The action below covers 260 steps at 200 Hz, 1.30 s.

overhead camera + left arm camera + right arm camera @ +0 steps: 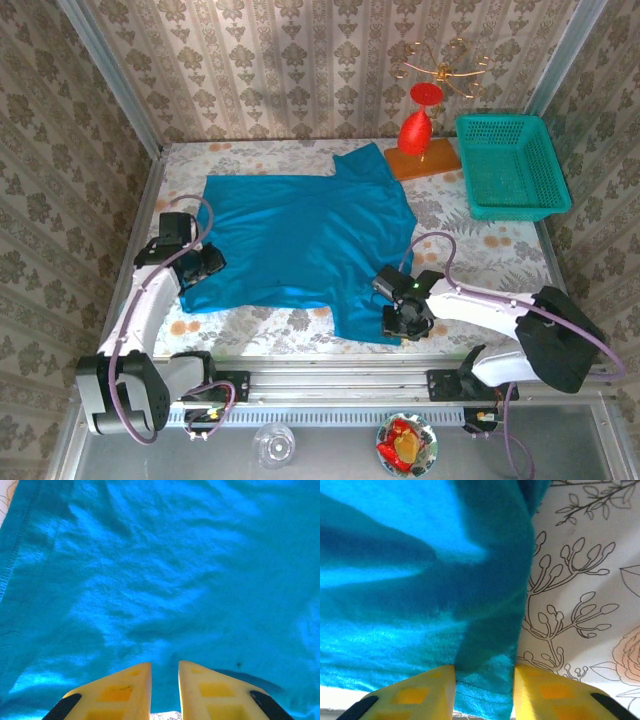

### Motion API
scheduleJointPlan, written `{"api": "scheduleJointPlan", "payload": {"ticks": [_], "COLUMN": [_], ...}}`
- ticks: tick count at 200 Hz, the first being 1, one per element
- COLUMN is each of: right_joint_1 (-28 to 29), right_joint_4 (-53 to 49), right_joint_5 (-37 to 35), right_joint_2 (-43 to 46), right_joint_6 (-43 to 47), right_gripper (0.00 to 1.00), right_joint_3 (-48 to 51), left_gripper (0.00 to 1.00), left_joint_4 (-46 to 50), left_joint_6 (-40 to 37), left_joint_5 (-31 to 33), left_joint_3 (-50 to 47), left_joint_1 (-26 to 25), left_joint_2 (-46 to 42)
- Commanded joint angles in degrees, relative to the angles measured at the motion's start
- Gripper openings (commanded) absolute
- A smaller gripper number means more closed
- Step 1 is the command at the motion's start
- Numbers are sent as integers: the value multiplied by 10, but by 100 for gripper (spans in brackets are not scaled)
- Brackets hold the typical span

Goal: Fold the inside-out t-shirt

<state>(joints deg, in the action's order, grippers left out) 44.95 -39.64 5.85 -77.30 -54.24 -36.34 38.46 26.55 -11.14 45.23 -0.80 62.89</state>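
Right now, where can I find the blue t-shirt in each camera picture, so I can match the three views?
Top external: the blue t-shirt lies spread across the table's middle, between both arms.
Left wrist: it covers almost the whole picture, above the left hand.
Right wrist: it covers the left and centre, a fold running down between the right hand's fingers.
Shared landmark: the floral tablecloth.

Right tool low, left raised (jaws narrowed)
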Motion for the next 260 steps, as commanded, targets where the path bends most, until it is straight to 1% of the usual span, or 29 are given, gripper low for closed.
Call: {"api": "scheduleJointPlan", "payload": {"ticks": [1,10,24,33,45,57,73,82,96,106,130,146,171,181,196,208,219,238,260], "right_joint_1": [5,4,1,-6,-27,-66,-137,-162,-193,-213,-266,-301,-325,-333,-346,-355,-361,-368,-370], "right_joint_4": [5,-2,-25,-45,-76,-97,-71,-71,-86,-106,-116,-99,-77,-67,-52,-44,-38,-37,-39], "right_joint_5": [-28,-34,-49,-62,-80,-87,-40,-32,-31,-48,-55,-33,-18,-18,-9,3,14,33,50], "right_joint_2": [-4,1,19,37,69,108,172,198,225,242,284,289,278,278,277,275,273,268,266], "right_joint_6": [-26,-26,-26,-23,-18,-3,21,23,24,22,43,56,67,71,80,85,90,98,107], "right_gripper": [29,22,6,0,0,0,0,0,0,0,0,0,0,0,0,0,0,0,0], "right_joint_3": [15,16,14,12,12,24,57,64,61,56,55,63,66,66,65,65,65,59,54], "left_gripper": [23,23,23,24,26,29,30,31,33,34,34,34,35,35,35,35,34,34,33], "left_joint_4": [31,35,44,52,64,74,94,107,136,152,171,190,236,248,254,236,211,192,164], "left_joint_6": [9,9,9,9,11,19,44,61,101,131,185,220,276,288,301,305,298,304,279], "left_joint_5": [11,14,20,21,21,25,54,70,114,134,142,150,194,201,195,172,144,136,119], "left_joint_3": [-2,-2,-1,1,3,1,-5,-9,-18,-26,-54,-70,-78,-79,-89,-107,-125,-150,-167], "left_joint_1": [-4,-4,-4,-5,-6,-9,-19,-24,-36,-42,-43,-48,-74,-85,-99,-107,-107,-107,-107], "left_joint_2": [-19,-24,-29,-33,-38,-46,-57,-64,-77,-87,-107,-116,-120,-118,-119,-120,-116,-100,-83]}}
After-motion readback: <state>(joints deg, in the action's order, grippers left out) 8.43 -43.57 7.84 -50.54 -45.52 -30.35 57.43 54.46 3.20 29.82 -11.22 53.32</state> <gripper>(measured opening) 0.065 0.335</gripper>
